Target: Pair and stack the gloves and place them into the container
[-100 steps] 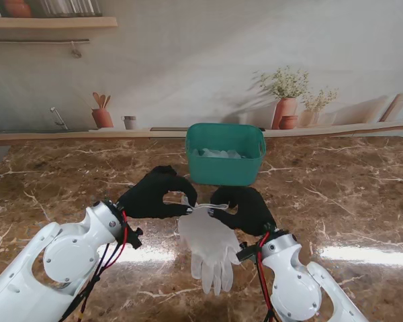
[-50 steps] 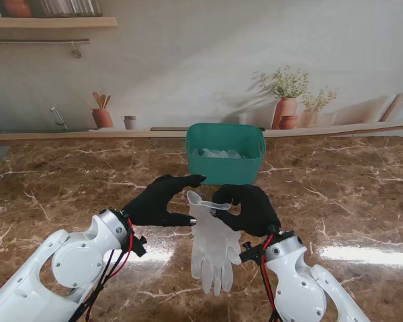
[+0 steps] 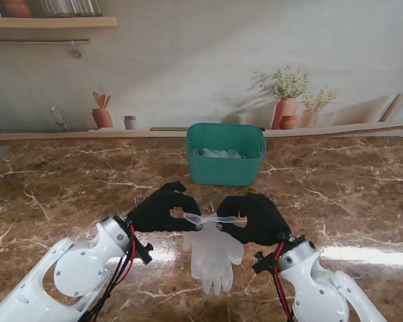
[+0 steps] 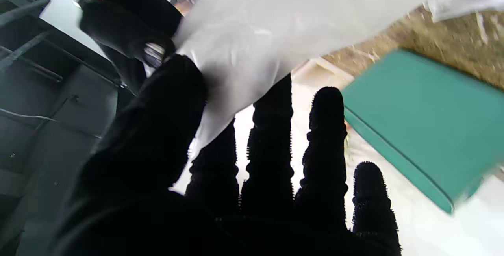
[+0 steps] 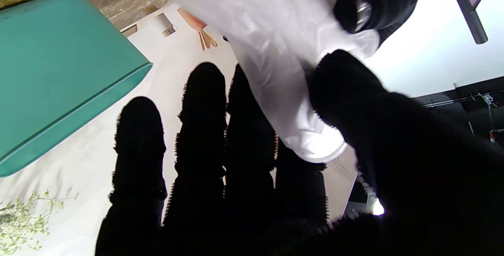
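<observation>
A translucent white glove point(image 3: 213, 253) hangs between my two black-gloved hands, cuff bunched in the middle with a loop out to each side, fingers trailing toward me on the table. My left hand point(image 3: 162, 209) is closing thumb and forefinger on the cuff's left corner; the glove point(image 4: 252, 39) fills much of the left wrist view. My right hand point(image 3: 254, 217) pinches the right corner, and the glove point(image 5: 283, 51) drapes across its thumb. The green container point(image 3: 225, 153) stands just beyond both hands with pale gloves point(image 3: 218, 153) lying inside; its wall point(image 4: 425, 122) point(image 5: 59, 71) shows in both wrist views.
The brown marble table point(image 3: 349, 194) stretches to both sides. A ledge point(image 3: 67, 137) runs along the back wall behind the container, with painted pots and plants above it.
The left hand, open half a second ago, is closing on the cuff again. Both hands have drawn back toward me, holding the cuff between them.
</observation>
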You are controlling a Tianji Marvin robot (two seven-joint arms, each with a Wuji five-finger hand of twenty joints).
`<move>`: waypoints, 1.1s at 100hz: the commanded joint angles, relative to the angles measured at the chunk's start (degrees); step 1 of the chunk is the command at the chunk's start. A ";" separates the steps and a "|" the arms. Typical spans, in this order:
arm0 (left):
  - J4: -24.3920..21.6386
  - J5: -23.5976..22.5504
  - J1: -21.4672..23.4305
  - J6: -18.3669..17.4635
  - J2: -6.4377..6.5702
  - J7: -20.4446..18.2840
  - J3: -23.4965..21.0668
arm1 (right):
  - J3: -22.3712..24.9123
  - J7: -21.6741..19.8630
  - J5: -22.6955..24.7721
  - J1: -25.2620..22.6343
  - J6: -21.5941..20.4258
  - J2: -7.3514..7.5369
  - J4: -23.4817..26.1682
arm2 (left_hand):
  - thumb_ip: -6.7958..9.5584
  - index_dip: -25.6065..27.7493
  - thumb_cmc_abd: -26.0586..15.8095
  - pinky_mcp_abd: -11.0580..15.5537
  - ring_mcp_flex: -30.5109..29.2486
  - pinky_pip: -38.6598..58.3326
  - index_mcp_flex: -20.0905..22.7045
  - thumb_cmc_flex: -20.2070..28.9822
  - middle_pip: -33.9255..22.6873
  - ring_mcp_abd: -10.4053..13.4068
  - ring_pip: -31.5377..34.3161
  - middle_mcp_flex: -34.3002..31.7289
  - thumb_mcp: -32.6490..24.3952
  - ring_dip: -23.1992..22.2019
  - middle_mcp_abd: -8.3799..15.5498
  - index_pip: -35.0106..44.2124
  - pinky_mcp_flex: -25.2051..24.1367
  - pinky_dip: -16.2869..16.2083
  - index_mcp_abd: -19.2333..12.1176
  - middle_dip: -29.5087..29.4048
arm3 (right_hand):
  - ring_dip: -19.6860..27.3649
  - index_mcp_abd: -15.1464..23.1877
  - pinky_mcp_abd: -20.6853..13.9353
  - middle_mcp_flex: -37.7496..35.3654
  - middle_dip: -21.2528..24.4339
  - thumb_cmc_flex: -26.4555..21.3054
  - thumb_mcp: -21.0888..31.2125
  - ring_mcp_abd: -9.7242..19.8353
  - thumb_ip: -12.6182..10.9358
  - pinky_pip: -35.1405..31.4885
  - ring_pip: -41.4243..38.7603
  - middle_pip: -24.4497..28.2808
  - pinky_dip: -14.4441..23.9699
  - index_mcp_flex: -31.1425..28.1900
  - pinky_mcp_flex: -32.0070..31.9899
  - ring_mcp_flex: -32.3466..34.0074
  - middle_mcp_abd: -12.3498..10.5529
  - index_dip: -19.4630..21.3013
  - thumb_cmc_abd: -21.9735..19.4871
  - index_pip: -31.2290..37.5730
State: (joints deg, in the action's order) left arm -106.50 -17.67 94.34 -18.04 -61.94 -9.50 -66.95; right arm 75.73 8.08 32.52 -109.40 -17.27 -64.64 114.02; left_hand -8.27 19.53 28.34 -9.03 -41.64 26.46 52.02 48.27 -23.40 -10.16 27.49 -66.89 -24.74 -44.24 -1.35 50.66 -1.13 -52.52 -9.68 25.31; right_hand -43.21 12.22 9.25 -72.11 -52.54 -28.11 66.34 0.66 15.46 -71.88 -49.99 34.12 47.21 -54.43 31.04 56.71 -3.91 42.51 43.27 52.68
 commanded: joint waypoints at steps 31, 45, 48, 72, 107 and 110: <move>-4.96 4.68 5.12 -4.07 2.27 -7.86 -0.06 | 4.74 -3.70 -0.45 -8.23 -4.89 0.96 4.58 | -2.07 -5.40 -0.68 -0.36 -6.16 20.98 4.59 -0.29 -1.68 -0.54 4.73 -9.01 -2.37 -0.52 -1.35 1.13 -1.67 5.82 5.58 -5.97 | -1.56 2.55 0.72 -4.67 1.99 -0.13 1.50 0.68 -0.67 -4.43 -2.06 0.10 1.23 -2.28 3.00 5.27 -0.38 -1.28 -0.77 1.63; -5.16 6.58 5.44 -4.38 2.94 -10.63 0.10 | 5.74 -5.75 -1.80 -9.83 -5.76 1.27 5.57 | -2.17 -6.08 -0.92 0.01 -6.68 21.77 5.16 -0.26 -1.78 -0.40 5.22 -9.76 -2.06 -0.58 -1.39 1.25 -1.51 6.13 6.21 -6.30 | -1.63 2.24 0.77 -5.11 2.15 -0.21 1.23 0.61 -0.72 -4.65 -2.17 0.12 1.01 -2.17 3.22 5.62 -0.25 -1.80 -0.81 1.57; -5.00 6.67 5.40 -4.35 2.99 -10.84 0.17 | 5.74 -6.18 -1.78 -9.77 -5.69 1.36 5.53 | -2.20 -6.14 -0.88 0.12 -6.83 21.92 5.29 -0.31 -1.83 -0.38 5.30 -9.95 -1.98 -0.58 -1.33 1.36 -1.42 6.19 6.28 -6.36 | -1.63 2.23 0.73 -5.15 2.17 -0.18 1.14 0.64 -0.73 -4.66 -2.16 0.12 0.95 -2.12 3.24 5.63 -0.33 -1.95 -0.86 1.50; -0.86 6.47 3.43 -1.48 2.66 -10.72 1.81 | 2.42 -10.22 -3.89 -4.41 -1.07 2.06 1.30 | -2.06 -6.28 -1.02 0.21 -7.17 22.75 5.12 -0.07 -1.92 -0.37 5.65 -10.43 -2.06 -0.51 -1.42 1.81 -1.24 6.62 6.73 -6.74 | -1.63 1.69 0.59 -4.99 2.40 -0.58 0.36 0.53 -0.83 -4.39 -1.86 -0.06 0.36 -1.96 2.73 5.21 -0.09 -3.38 -1.01 1.53; 11.27 3.73 -5.99 7.18 0.07 -3.88 8.54 | -5.11 -9.45 -5.32 8.87 8.51 1.42 -10.79 | -1.84 -6.11 -1.02 -0.68 -5.53 23.94 4.52 0.29 -1.97 -1.43 6.03 -9.34 -2.80 -0.84 -2.36 1.64 -1.90 6.56 6.76 -6.84 | -2.31 1.68 0.37 -4.72 1.87 -0.64 0.43 0.66 -0.50 -4.67 -3.06 0.52 0.17 -1.66 1.70 4.31 0.09 -4.08 -1.05 2.01; 12.20 3.39 -6.80 8.16 -0.26 -2.92 9.23 | -5.75 -9.09 -5.24 9.97 9.09 1.30 -11.96 | -1.82 -6.09 -1.05 -0.73 -5.31 24.01 4.49 0.31 -1.98 -1.58 6.04 -9.20 -2.84 -0.87 -2.39 1.60 -1.98 6.52 6.76 -6.82 | -2.36 1.68 0.35 -4.74 1.77 -0.60 0.41 0.67 -0.41 -4.73 -3.20 0.64 0.17 -1.65 1.69 4.29 0.11 -4.11 -1.06 2.04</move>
State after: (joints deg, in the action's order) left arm -96.98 -13.17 89.41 -11.72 -60.87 -13.75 -58.67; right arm 70.86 -0.89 27.23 -101.78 -9.78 -62.57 105.14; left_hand -8.27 13.90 27.94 -9.12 -46.68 48.39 56.07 48.29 -24.55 -10.90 31.10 -73.33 -25.80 -44.34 -3.11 51.33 -1.77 -45.85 -2.66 19.18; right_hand -44.05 12.21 9.39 -75.07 -50.77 -28.26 65.88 0.29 15.46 -74.19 -51.54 34.09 47.21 -54.46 33.25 60.28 -3.93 39.30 43.23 52.87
